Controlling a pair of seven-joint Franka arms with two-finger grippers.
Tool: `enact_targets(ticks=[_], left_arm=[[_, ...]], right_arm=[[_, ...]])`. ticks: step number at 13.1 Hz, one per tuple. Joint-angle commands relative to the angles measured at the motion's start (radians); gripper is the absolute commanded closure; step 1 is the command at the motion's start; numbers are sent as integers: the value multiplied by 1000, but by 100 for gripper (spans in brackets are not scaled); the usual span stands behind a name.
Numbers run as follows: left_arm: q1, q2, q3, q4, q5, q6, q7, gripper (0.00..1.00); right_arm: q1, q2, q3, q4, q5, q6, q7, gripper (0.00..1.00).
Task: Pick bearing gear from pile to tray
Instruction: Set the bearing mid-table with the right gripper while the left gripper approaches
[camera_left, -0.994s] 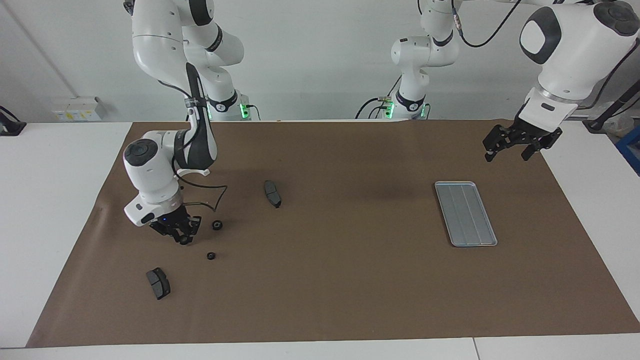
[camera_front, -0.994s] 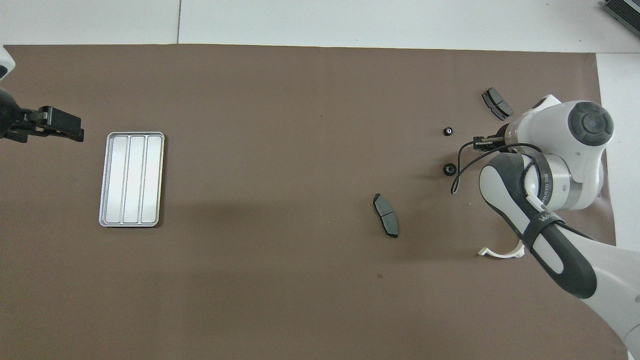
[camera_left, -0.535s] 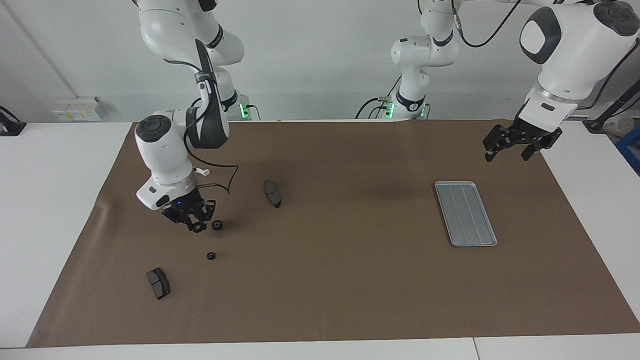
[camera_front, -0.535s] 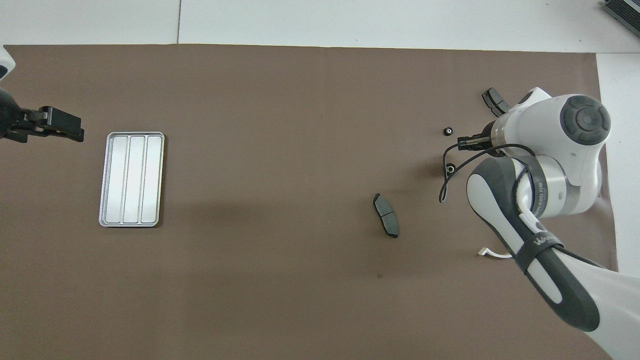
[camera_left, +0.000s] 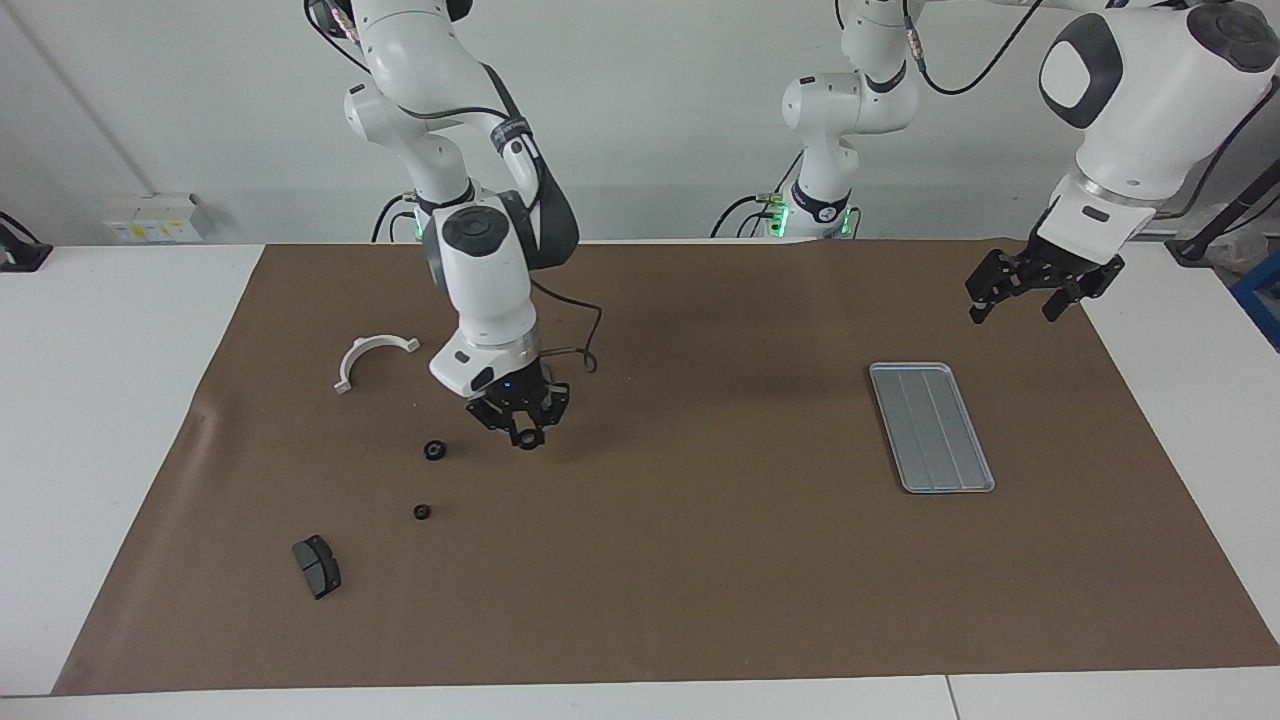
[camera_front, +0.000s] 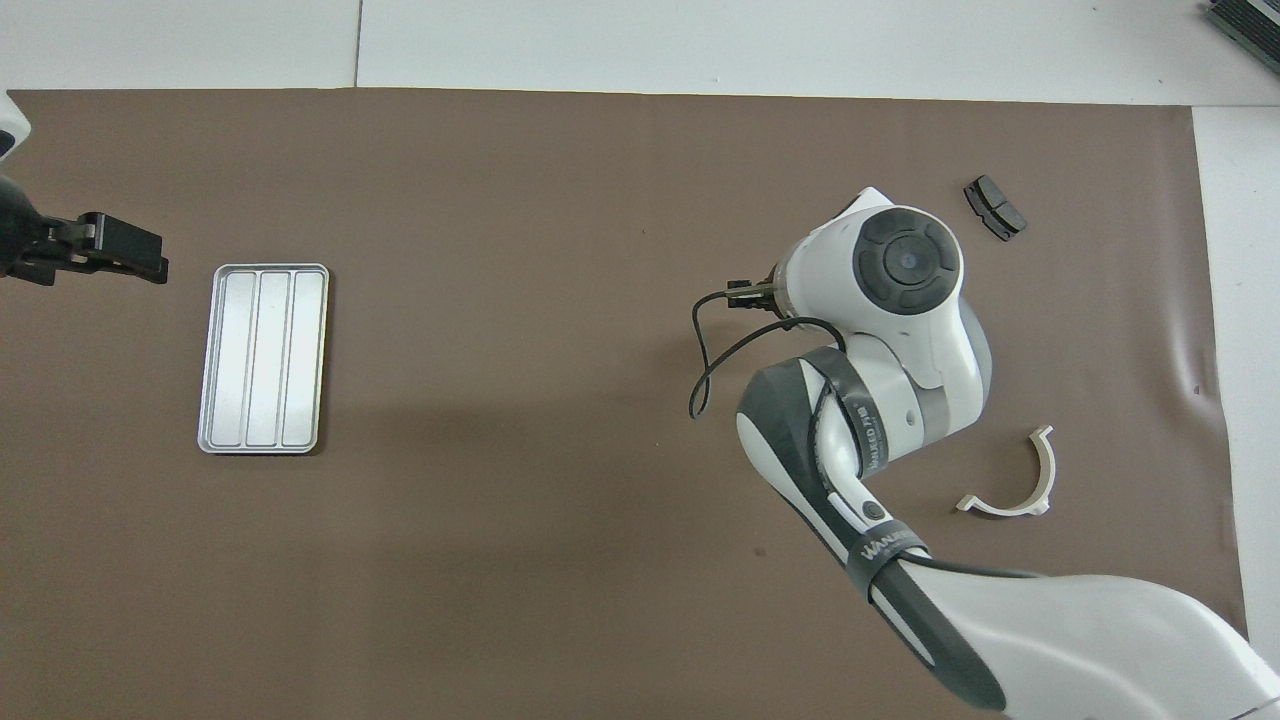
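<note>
One gear (camera_left: 527, 438) gripped in the raised right claw (camera_left: 524, 436).

Looked like a robotics lab. Two white arms bolted at one edge of a white worktop (camera_left: 120, 330), green status lights glowing at their bases, cables trailing to the plain pale wall (camera_left: 650, 120) close by. Brown paper sheet (camera_left: 700, 560) spread over the worktop, a wall socket box (camera_left: 155, 218) mounted just above its edge.
</note>
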Motion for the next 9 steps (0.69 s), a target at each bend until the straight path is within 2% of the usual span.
enact_targets(ticks=[1, 3, 6, 9], left_arm=[[0, -31, 4, -38, -10, 7, 12, 0], [-9, -33, 4, -38, -10, -1, 10, 0], [-76, -57, -9, -92, -10, 17, -37, 0], [-209, -80, -9, -174, -12, 163, -231, 0]], right_arm=[[57, 155, -2, 223, -62, -103, 130, 100], [95, 225, -3, 318, -72, -152, 188, 100], [135, 284, -2, 372, -72, -154, 234, 100], [160, 301, -2, 377, -67, -149, 236, 100]])
